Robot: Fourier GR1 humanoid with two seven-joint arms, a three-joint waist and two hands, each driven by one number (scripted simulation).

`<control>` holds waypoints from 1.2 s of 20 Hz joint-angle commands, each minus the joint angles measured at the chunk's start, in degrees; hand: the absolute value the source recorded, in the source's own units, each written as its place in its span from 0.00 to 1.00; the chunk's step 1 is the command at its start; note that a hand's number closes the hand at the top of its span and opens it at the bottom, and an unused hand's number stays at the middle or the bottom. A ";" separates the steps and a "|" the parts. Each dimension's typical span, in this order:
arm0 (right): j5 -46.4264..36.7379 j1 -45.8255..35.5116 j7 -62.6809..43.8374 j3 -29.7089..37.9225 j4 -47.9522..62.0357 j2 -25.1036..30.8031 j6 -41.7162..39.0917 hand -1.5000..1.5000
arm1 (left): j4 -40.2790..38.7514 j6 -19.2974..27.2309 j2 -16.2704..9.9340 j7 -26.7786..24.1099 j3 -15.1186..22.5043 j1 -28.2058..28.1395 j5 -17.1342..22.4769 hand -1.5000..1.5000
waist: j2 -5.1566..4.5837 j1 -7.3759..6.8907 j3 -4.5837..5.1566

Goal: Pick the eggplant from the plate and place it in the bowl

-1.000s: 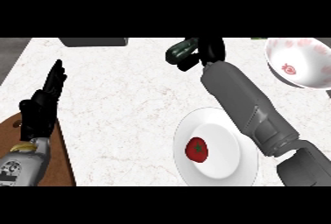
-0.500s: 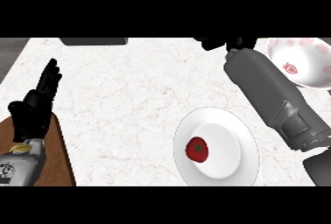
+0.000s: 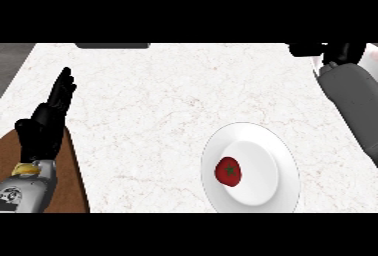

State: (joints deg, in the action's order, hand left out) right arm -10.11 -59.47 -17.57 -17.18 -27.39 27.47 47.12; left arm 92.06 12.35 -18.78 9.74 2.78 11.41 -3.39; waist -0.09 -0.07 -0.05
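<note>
A white marble counter [image 3: 162, 100] is seen from steeply above. At its upper right corner, the robot's right hand [image 3: 330, 50] is shown only in part, cut off by the top of the view, with its grey forearm [image 3: 353, 95] running down the right edge. Whether this hand is spread, closed or wrapped round anything cannot be told. The eggplant cannot be made out in this view, and it cannot be told whether it is hidden in that hand. A pale sliver [image 3: 371, 56] is seen at the right edge, just beside the hand; it belongs to the white bowl with a red print.

Well below the right hand, 1 white plate [image 3: 284, 150] is set near the counter's lower right. On it, 1 red, round item with a green stem [image 3: 228, 171] is seen lying left of the plate's middle, well apart from both hands.

At the left edge, the left hand [image 3: 46, 120] is held open, fingers straight and pointing up, over the counter's border beside a brown surface [image 3: 74, 185]. A dark object [image 3: 112, 45] is cropped by the top edge.
</note>
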 commanded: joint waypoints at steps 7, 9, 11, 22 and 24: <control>-3.65 2.89 10.12 3.18 13.39 10.77 0.48 1.00 | -0.14 -1.19 0.64 0.35 0.61 1.89 -1.12 0.50 | -0.84 -2.09 -0.05; -3.64 3.40 11.82 3.99 16.24 11.59 1.18 1.00 | -4.43 -1.06 0.36 0.27 -1.16 6.38 -0.87 0.50 | -1.42 -2.16 -0.12; -4.41 3.10 12.46 4.16 18.81 11.20 2.67 1.00 | 2.34 -1.63 1.38 1.85 1.70 1.86 -1.22 0.50 | -1.11 -3.35 -0.16; 5.30 8.28 21.88 14.22 19.54 14.11 -8.45 0.00 | -1.36 -1.17 2.64 -1.80 0.94 2.60 -1.39 0.50 | -2.24 -3.95 -0.52; 7.18 7.44 23.35 16.25 19.03 13.98 -9.73 0.00 | 0.12 -2.04 2.21 -0.98 1.10 2.80 -0.93 0.50 | -2.23 -4.66 -0.57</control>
State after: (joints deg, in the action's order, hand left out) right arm -6.06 -52.71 2.27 -4.21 -7.84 41.40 40.83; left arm 91.70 10.77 -16.75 9.30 3.68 14.75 -4.61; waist -2.12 -4.14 -0.53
